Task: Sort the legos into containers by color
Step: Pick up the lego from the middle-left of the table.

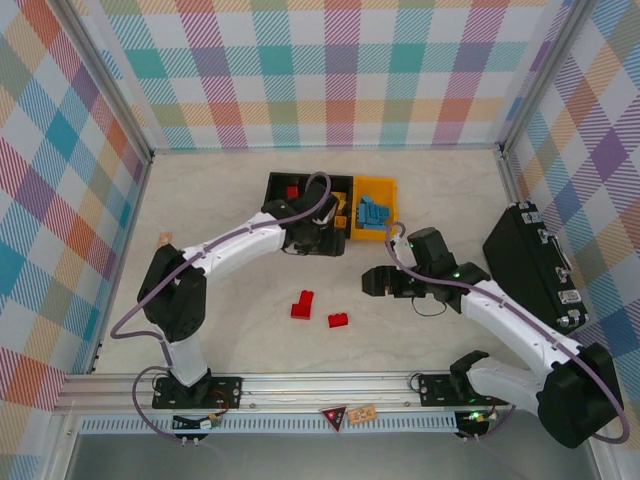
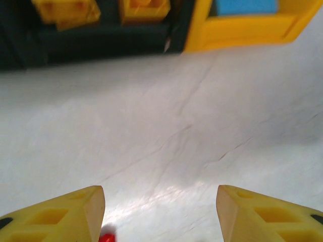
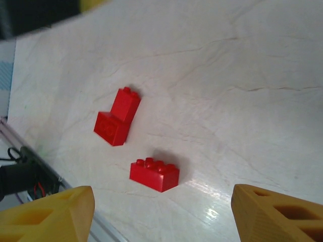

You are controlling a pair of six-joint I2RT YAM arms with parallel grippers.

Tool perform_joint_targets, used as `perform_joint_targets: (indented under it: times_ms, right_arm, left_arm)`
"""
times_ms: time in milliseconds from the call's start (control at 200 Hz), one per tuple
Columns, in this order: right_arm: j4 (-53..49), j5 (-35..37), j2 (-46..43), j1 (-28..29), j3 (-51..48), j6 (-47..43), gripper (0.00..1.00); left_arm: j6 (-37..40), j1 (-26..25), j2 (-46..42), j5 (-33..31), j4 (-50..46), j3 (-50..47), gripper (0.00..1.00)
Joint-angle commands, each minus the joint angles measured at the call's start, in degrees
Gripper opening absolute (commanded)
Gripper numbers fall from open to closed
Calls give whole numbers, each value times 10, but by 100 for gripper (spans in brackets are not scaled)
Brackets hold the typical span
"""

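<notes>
Three joined containers stand at the back: a black bin (image 1: 290, 188) holding a red lego (image 1: 292, 191), a middle black bin (image 1: 335, 205) with yellow legos (image 2: 144, 7), and a yellow bin (image 1: 375, 212) with blue legos (image 1: 374, 213). Two red legos lie loose on the table: an L-shaped pair (image 1: 302, 304) (image 3: 117, 122) and a single brick (image 1: 338, 320) (image 3: 154, 174). My left gripper (image 1: 322, 238) (image 2: 161, 194) hovers open and empty just in front of the bins. My right gripper (image 1: 372, 283) (image 3: 162, 196) is open and empty, right of the loose red legos.
A large black case (image 1: 535, 265) lies at the right side of the table. A small tan piece (image 1: 163, 239) sits at the far left. Cards (image 1: 350, 413) rest on the front rail. Plaid walls enclose the table on three sides.
</notes>
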Motion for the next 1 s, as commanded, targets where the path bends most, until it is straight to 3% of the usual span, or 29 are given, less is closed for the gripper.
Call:
perform_joint_targets:
  times_ms: [0, 210, 555, 800, 895, 995]
  right_arm:
    - [20, -20, 5, 19, 10, -25, 72]
    - [35, -19, 25, 38, 2, -20, 72]
    - [47, -18, 28, 50, -12, -10, 72]
    - [57, -12, 33, 50, -18, -6, 72]
    - [62, -10, 36, 51, -20, -4, 72]
    - [65, -9, 39, 51, -21, -4, 72]
  left_arm:
    - [0, 8, -42, -16, -37, -43, 60]
    - [-13, 8, -46, -27, -64, -95, 64]
    - [-49, 5, -5, 25, -28, -150, 65]
    - [-56, -9, 23, 23, -28, -156, 65]
    - [-58, -12, 35, 20, -22, -160, 61]
    - [-60, -13, 43, 12, -21, -159, 48]
